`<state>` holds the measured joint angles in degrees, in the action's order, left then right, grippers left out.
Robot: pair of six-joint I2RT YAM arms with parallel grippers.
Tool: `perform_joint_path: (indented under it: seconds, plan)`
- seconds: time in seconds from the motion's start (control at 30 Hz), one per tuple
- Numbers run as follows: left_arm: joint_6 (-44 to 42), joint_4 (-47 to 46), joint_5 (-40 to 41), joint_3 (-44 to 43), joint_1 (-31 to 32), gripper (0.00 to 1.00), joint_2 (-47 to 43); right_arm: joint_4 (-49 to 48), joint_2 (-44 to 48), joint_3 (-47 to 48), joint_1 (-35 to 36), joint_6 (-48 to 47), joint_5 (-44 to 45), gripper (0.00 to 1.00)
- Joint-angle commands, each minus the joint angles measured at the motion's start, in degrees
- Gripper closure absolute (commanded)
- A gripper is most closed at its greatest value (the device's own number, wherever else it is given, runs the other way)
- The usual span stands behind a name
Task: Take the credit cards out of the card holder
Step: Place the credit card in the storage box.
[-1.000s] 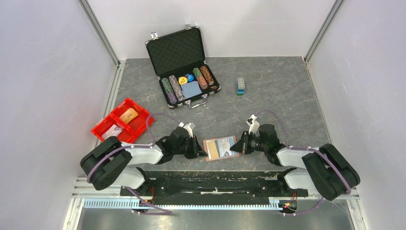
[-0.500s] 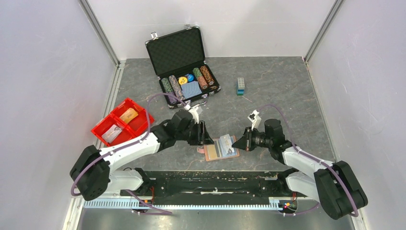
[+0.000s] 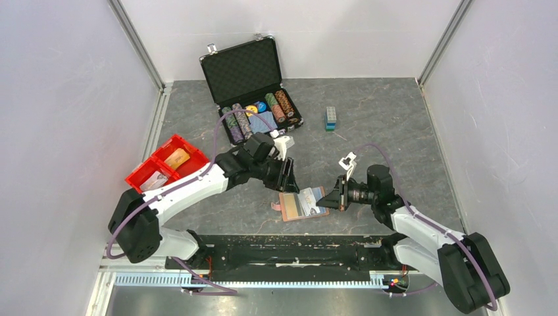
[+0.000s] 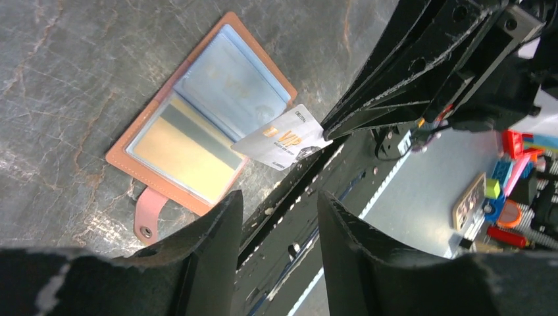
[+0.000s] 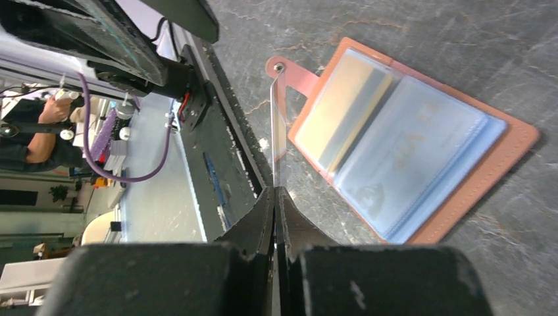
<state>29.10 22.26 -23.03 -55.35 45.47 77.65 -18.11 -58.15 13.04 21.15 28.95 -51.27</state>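
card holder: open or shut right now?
Open. The card holder lies spread flat on the table, both clear inner pages facing up, and its closing tab sticks out unfastened at one edge.

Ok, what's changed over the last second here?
The left gripper let go of the card holder, opened and drew back toward the poker-chip case. The right gripper, shut on a credit card, lifted it up off the holder. The holder stays open in about the same spot; case and red bin unmoved.
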Motion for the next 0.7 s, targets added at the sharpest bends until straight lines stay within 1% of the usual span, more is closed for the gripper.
perform_joint_path:
  seconds: [0.0, 0.13, 0.3, 0.67]
  plan:
    - [-8.5, 2.9, -5.4, -3.5, -0.3, 0.47, 0.1, -6.5, 1.9, -1.5, 1.7, 2.6, -3.6, 1.0]
    - [-13.3, 7.5, -7.5, -6.4, -0.3, 0.47, 2.6, -8.2, 2.0, -1.0, 4.7, 3.3, -4.9, 1.0]
    - [-17.8, 10.8, -9.7, -6.5, -0.3, 0.47, 4.1, -11.3, 2.7, -0.8, 5.4, 5.8, -6.2, 1.0]
    - [-18.1, 9.4, -16.4, -6.2, -0.3, 0.5, 5.7, -12.8, 3.2, -1.2, 6.5, 6.3, -6.9, 1.0]
